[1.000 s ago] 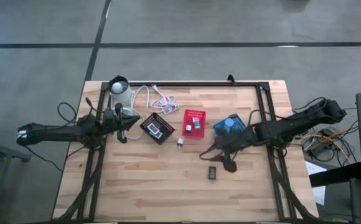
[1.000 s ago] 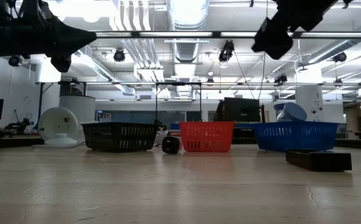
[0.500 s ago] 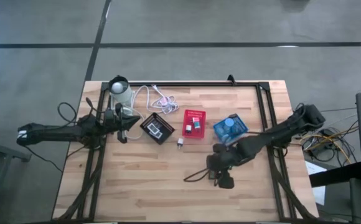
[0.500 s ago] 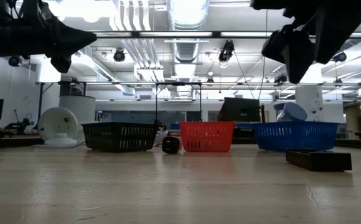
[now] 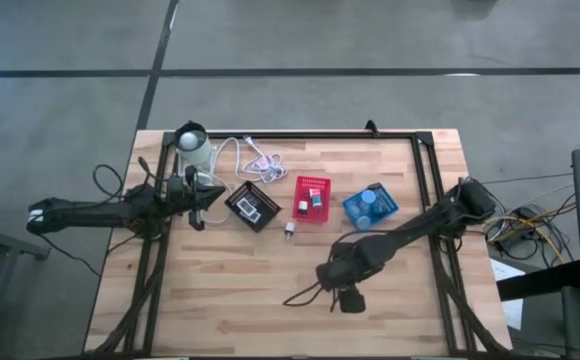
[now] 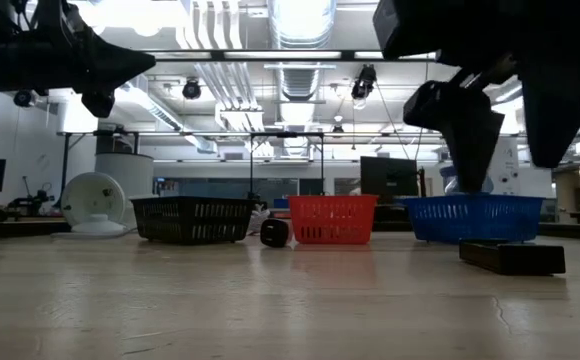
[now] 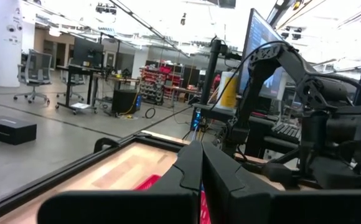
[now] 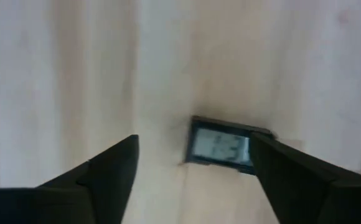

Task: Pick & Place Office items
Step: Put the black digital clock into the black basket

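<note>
A small flat black item with a pale display [image 8: 221,146] lies on the wooden table [image 5: 230,290], and it shows as a low dark slab [image 6: 510,257] in the low view. My right gripper [image 8: 193,142] hangs open above it, pointing down, one finger to each side and clear of it [image 6: 510,175]. In the high view the gripper [image 5: 342,290] hides the item. A tiny white and dark piece [image 5: 289,230] sits on the table near the red bin [image 5: 312,187]. My left gripper [image 7: 200,152] waits shut at the far left [image 5: 198,207].
Black bin [image 5: 252,206], red bin and blue bin [image 5: 370,205] stand in a row at mid-table, each with small pieces inside. A white lamp [image 5: 192,145] and its cable [image 5: 255,160] sit at the far left. A black frame rail [image 5: 310,136] borders the table.
My right gripper has swung from beside the blue bin toward the table's near edge and left, come down, and tipped from slanting to pointing almost straight down, over the black item. The item has stayed where it was.
</note>
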